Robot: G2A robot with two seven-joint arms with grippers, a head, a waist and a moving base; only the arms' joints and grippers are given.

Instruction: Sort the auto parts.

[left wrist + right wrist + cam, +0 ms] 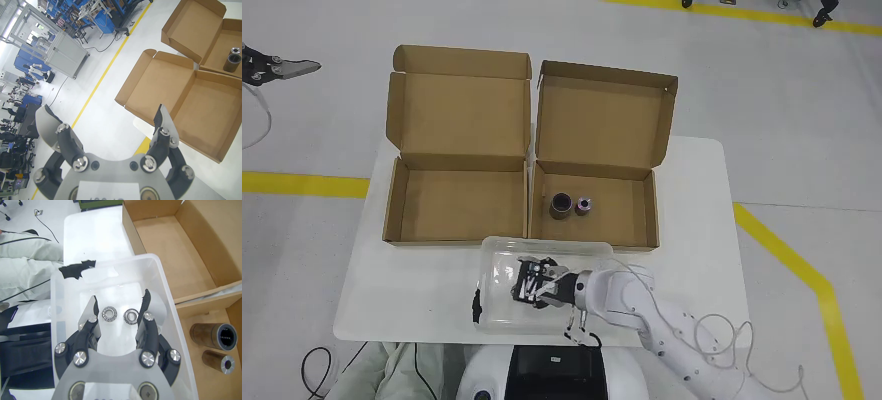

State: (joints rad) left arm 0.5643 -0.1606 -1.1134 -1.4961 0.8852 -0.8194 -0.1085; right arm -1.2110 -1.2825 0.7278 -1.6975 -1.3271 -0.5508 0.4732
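Two small silver roller bearings [109, 313] [130, 316] lie side by side on the floor of a clear plastic bin [166, 279] at the table's front. My right gripper [121, 298] hangs open just above them, one finger outside each bearing; from above it sits inside the bin [527, 280]. In the right cardboard box [642, 215] stand a large dark cylinder [560, 205] and a smaller steel-faced one [584, 205]. The left cardboard box [452, 205] holds nothing. My left gripper [103, 109] is open and holds nothing, off the table over the floor at the far left [304, 68].
Both boxes have their lids folded back toward the far side of the white table [692, 200]. A torn strip of black tape [75, 271] sticks to the bin's rim. A yellow floor line [105, 70] runs past the table's left side.
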